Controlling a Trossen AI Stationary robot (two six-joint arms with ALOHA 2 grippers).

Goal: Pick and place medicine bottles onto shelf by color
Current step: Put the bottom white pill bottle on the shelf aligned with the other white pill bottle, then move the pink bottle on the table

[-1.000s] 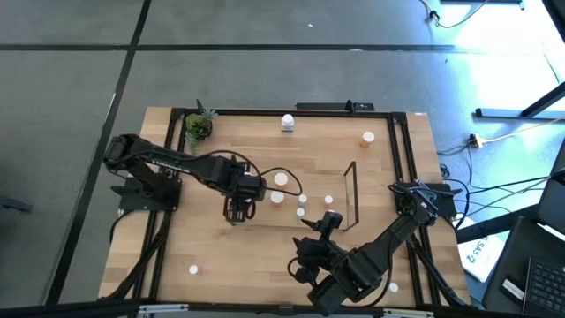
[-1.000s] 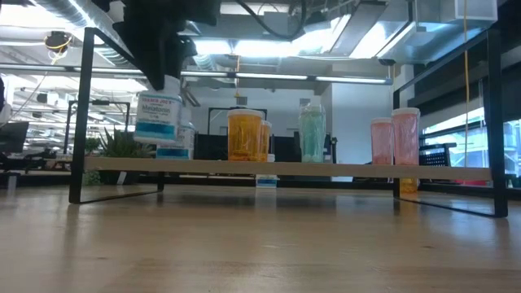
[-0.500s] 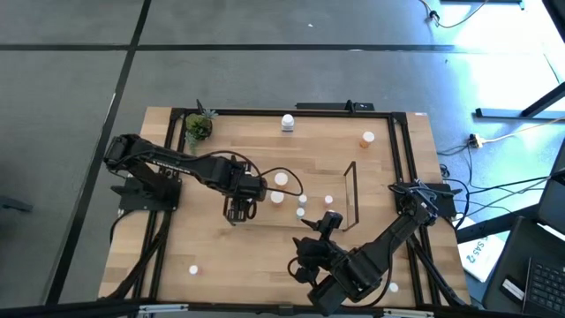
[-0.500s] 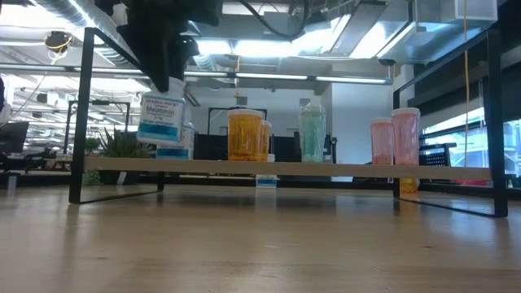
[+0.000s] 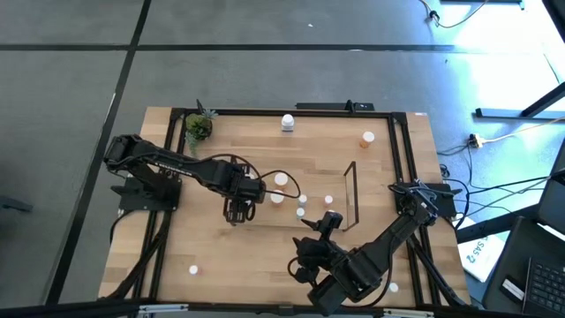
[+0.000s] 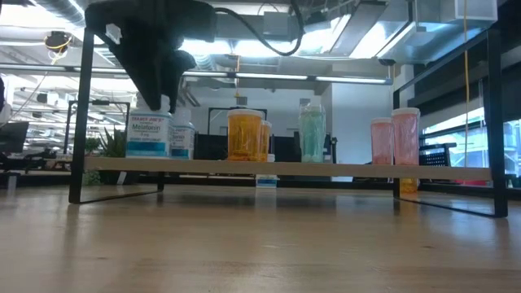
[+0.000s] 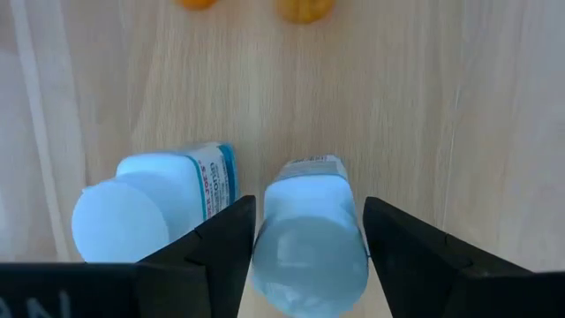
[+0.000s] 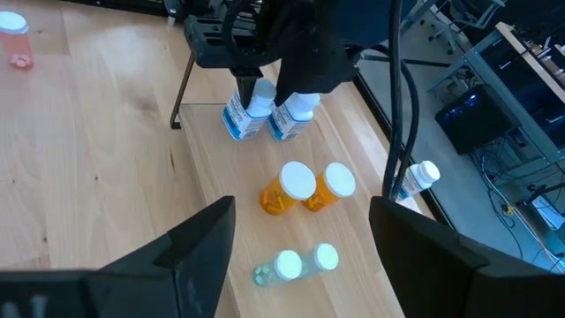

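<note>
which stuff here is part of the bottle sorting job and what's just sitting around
Part of the job:
- shelf
- white bottle between the left gripper fingers, on the shelf
- second white bottle beside it
- orange bottles, teal bottles, pink bottles

Just sitting around:
- potted plant

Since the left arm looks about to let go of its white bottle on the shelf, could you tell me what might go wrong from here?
1. The white bottle between the left gripper's fingers stands right beside a second white bottle; opening or lifting off could nudge that neighbour over.
2. Both sit near the shelf's end frame, so a knocked bottle might roll off.
</note>
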